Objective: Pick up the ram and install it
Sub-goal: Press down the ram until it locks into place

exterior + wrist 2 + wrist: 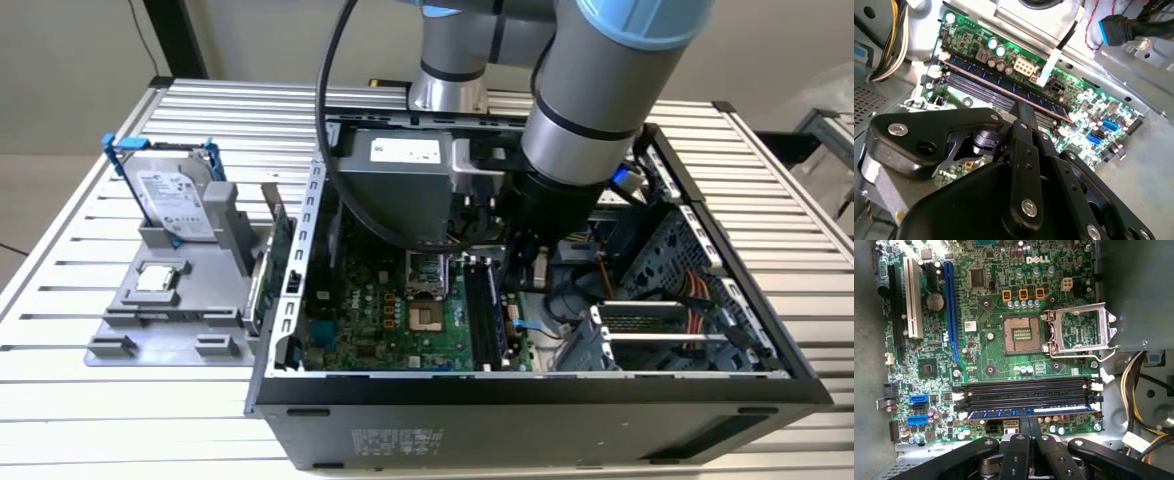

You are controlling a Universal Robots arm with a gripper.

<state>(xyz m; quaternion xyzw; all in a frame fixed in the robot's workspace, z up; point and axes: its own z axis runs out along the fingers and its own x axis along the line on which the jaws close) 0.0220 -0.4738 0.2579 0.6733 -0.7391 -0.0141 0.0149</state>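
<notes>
The ram (1029, 413), a long thin stick with a blue-labelled face, stands on edge in the memory slot nearest the gripper, alongside three empty black slots (1024, 390). In the second wrist view the ram (994, 85) runs as a dark strip across the green motherboard (1089, 100). My gripper (1030, 422) is down inside the computer case, its black fingers (1021, 440) drawn together at the middle of the ram's top edge. The same grip shows in the second wrist view, gripper (1023, 108) on the strip. In the exterior view the gripper (515, 272) hangs low over the board.
An open processor socket (1021, 334) with its raised metal frame (1079, 330) lies beyond the slots. Cable bundles (1141, 405) run beside the slots' end. Outside the case (534, 390), a grey holder (160, 300) carries a hard drive (174, 195) and a small silver chip (158, 278).
</notes>
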